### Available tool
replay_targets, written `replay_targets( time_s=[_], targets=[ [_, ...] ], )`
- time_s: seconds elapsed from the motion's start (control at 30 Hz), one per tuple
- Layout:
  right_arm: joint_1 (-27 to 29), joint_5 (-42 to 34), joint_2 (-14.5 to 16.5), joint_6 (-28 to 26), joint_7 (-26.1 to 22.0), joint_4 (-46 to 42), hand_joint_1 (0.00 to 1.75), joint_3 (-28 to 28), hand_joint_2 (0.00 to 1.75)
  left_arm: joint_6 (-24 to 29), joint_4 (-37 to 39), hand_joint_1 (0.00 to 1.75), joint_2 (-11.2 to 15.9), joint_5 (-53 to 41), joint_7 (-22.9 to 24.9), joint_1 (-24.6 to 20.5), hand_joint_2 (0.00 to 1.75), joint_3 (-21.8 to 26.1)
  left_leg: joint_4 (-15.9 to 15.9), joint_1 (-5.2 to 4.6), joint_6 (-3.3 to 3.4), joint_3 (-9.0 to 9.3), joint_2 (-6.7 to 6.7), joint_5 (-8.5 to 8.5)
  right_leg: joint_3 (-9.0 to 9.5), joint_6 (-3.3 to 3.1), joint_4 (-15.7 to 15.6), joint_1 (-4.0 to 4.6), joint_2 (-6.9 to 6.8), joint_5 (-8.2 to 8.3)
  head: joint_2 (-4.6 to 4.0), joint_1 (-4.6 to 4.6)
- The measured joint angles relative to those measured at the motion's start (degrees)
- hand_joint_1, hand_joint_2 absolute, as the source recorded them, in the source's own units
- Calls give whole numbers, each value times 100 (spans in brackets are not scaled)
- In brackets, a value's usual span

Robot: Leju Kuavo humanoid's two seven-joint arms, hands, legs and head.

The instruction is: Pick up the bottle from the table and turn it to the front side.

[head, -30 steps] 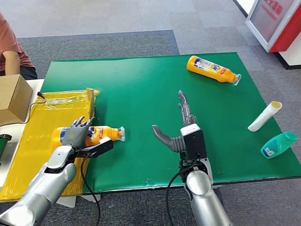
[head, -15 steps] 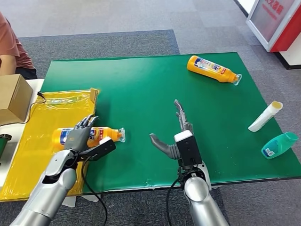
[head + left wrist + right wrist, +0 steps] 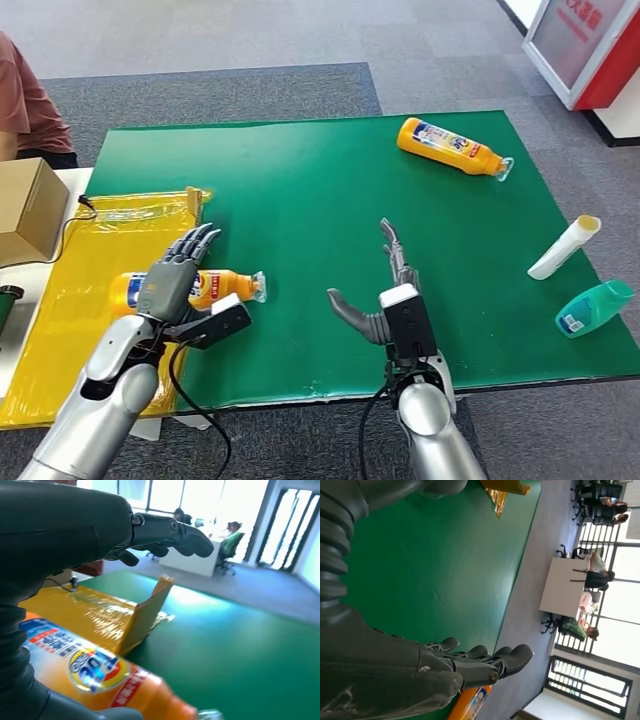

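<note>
The left hand (image 3: pixel 172 283) has its fingers (image 3: pixel 198 240) spread and hovers just above the near bottle (image 3: pixel 215 285), holding nothing. That bottle lies on its side at the near left, half on the yellow sheet (image 3: pixel 68 300), cap pointing right. The step appears to be the reach; next the fingers must close round the body. The right hand (image 3: pixel 377 300) waits, fingers apart, over the green mat (image 3: pixel 317 180).

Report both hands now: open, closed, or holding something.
Left hand: open, fingers spread above the near orange bottle, not gripping it.
Right hand: open, holds nothing, above the green table mat.
</note>
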Motion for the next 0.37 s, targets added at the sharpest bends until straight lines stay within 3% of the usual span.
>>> replay_targets(
  time_s=[0.2,0.37],
  targets=[
    [338,-56,-21,-199,-114,-377,0,-238,175,435,-1259,0,90,568,-445,915,175,-68,0,-1,0,1,1,-22,1,-1,-1,-1,1,-18,0,-1],
    [716,-139,-21,-277,-151,-801,0,-451,175,1072,-2127,0,154,198,-582,1881,175,-31,0,0,-4,2,1,-37,1,-4,-1,-1,0,-35,0,-1]
  ],
)
